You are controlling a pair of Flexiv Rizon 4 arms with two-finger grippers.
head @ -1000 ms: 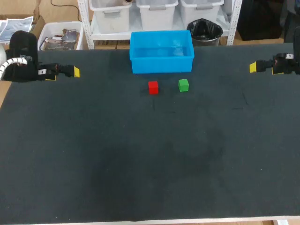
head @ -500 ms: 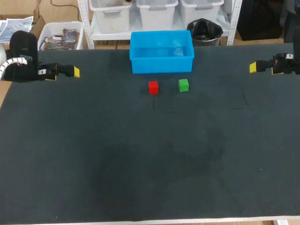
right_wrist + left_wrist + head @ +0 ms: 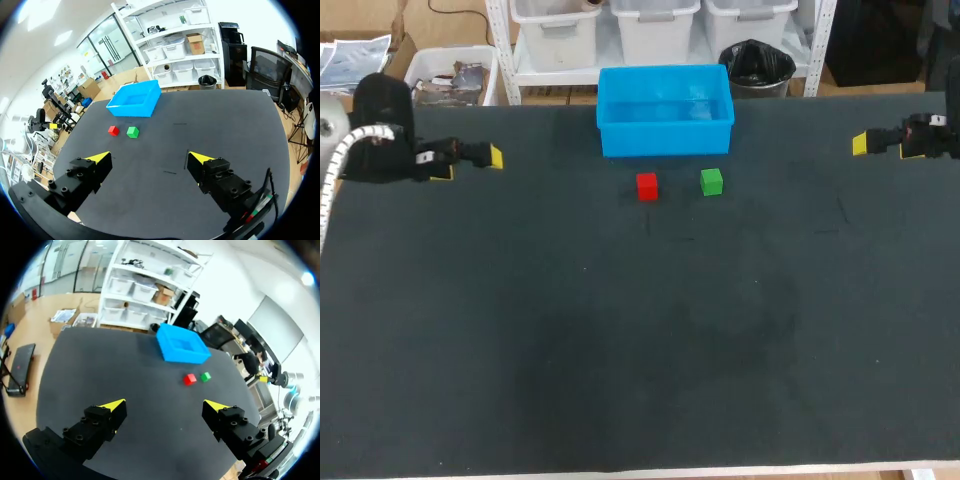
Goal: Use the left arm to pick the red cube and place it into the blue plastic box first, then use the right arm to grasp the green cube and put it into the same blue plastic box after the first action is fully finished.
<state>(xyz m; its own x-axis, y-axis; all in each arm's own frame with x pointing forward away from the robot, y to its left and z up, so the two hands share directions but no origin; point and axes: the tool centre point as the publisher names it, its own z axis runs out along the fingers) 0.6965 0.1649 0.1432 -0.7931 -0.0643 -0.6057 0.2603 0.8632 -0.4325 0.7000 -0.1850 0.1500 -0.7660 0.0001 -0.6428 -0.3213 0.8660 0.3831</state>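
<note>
red cube [image 3: 647, 186], green cube [image 3: 711, 181], near blue box [image 3: 665, 139]

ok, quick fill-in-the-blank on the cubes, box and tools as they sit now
1. The red cube sits on the table next to a cube coloured ____.
2. The number of cubes inside the blue box is ____.
3. The left tool and the right tool both hold nothing and stand ____.
Missing words: green; zero; open.
</note>
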